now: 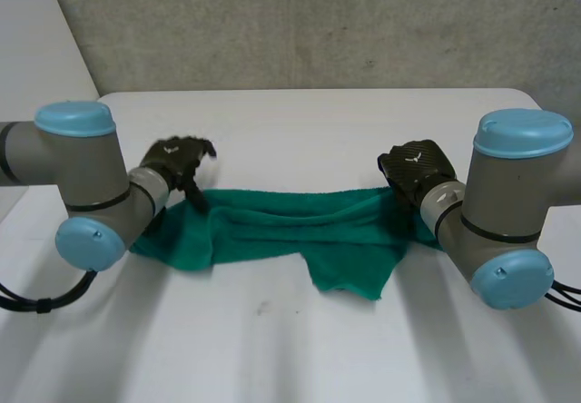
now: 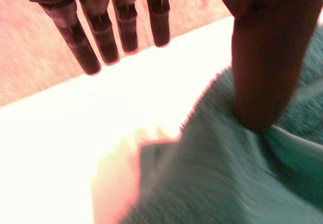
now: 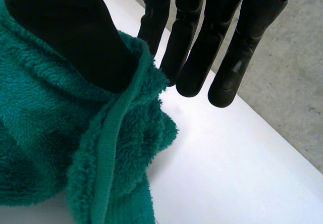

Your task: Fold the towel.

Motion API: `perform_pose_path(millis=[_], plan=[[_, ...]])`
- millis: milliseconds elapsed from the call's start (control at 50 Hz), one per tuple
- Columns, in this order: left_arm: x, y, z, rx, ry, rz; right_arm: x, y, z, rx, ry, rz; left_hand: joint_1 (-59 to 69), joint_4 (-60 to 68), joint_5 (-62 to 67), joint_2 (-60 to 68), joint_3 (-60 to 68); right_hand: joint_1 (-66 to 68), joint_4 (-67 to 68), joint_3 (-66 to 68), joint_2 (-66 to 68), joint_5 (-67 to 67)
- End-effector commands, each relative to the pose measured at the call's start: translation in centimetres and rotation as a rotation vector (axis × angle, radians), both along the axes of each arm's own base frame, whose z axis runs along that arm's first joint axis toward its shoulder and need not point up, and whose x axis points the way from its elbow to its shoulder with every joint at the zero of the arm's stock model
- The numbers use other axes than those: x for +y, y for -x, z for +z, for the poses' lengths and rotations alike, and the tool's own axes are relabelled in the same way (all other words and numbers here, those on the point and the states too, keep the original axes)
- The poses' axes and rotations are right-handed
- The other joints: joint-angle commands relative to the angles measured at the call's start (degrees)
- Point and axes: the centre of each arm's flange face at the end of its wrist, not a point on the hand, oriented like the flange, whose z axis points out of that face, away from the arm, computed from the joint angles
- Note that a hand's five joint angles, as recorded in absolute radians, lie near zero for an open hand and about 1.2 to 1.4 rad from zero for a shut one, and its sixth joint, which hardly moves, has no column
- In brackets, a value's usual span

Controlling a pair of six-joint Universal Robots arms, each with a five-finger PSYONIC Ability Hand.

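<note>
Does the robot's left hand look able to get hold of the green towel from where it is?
Probably yes: the left hand has its thumb on the towel at its edge, straight fingers over bare table just beyond, nothing between.

Left arm [image 1: 77, 162] and right arm [image 1: 508, 199] were stout grey cylinders, round light-blue caps [image 1: 74, 118] at joints, left hand [image 1: 174, 162] and right hand [image 1: 416, 169] glossy black, fingers [image 3: 224, 82] blunt-tipped.

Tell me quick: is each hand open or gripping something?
Left hand: open, thumb resting on the towel.
Right hand: open, thumb on the towel's edge.
</note>
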Motion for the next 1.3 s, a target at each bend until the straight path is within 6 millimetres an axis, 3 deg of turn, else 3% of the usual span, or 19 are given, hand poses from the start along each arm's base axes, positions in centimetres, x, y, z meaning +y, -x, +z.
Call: perform_pose_path(millis=[20, 60, 160, 260, 340, 560, 760, 1100, 1200, 1240, 1300], plan=[[2.7, -0.1, 4.0, 0.002, 0.088, 0.013, 0.3, 0.1, 0.3, -0.024, -0.009, -0.008, -12.1, -13.5, -13.4, -13.9, -14.1, 26.7, 11.9, 12.6, 12.9, 13.6], [5.4, -0.1, 5.8, 0.009, 0.106, 0.012, 0.4, 0.1, 0.3, -0.024, -0.011, -0.008, -11.8, -13.1, -13.0, -13.5, -13.8, 26.7, 11.9, 12.6, 12.9, 13.6], [9.1, 0.0, 6.6, 0.008, 0.101, 0.052, 0.5, 0.2, 0.6, -0.026, -0.005, -0.008, -9.4, -10.8, -10.7, -11.2, -11.4, 26.7, 11.9, 12.6, 12.9, 13.6], [12.5, 0.5, 5.1, 0.068, 0.01, 0.122, 0.7, 0.3, 0.6, -0.025, -0.008, -0.009, -6.2, -7.6, -7.5, -8.0, -8.2, 26.7, 11.9, 12.6, 12.9, 13.6], [13.1, 0.4, 4.2, 0.118, -0.037, 0.165, 0.8, 0.3, 0.4, -0.022, -0.015, -0.009, -3.9, -5.2, -5.1, -5.6, -5.9, 26.7, 11.9, 12.6, 12.9, 13.6], [11.1, 1.5, -1.1, 0.183, -0.181, 0.258, 1.4, 0.4, 0.2, -0.016, -0.024, -0.004, 4.2, 2.8, 2.9, 2.4, 2.2, 26.7, 11.9, 12.6, 12.9, 13.6], [9.3, 1.6, -3.1, 0.15, -0.169, 0.326, 1.5, 0.5, 0.2, -0.012, -0.022, -0.003, 6.5, 5.2, 5.3, 4.8, 4.6, 26.7, 11.9, 12.6, 12.9, 13.6], [6.4, 0.4, -4.8, 0.107, -0.139, 0.384, 1.5, 0.5, -0.1, -0.001, -0.027, 0.001, 6.9, 5.5, 5.6, 5.2, 4.9, 26.7, 11.9, 12.6, 12.9, 13.6], [5.7, 0.0, -4.9, 0.086, -0.097, 0.383, 1.3, 0.5, -0.2, 0.001, -0.024, -0.001, 23.2, 21.8, 21.9, 21.4, 21.2, 26.7, 11.9, 12.6, 12.9, 13.6], [5.3, -0.3, -4.7, 0.074, -0.076, 0.384, 1.2, 0.5, -0.2, 0.0, -0.023, -0.002, 41.5, 40.1, 40.2, 39.7, 39.5, 26.7, 11.9, 12.6, 12.9, 13.6], [5.0, -0.9, -3.9, 0.062, -0.043, 0.388, 1.0, 0.5, 0.0, -0.001, -0.019, -0.004, 55.3, 53.9, 54.1, 53.6, 53.3, 26.7, 11.9, 12.6, 12.9, 13.6]])
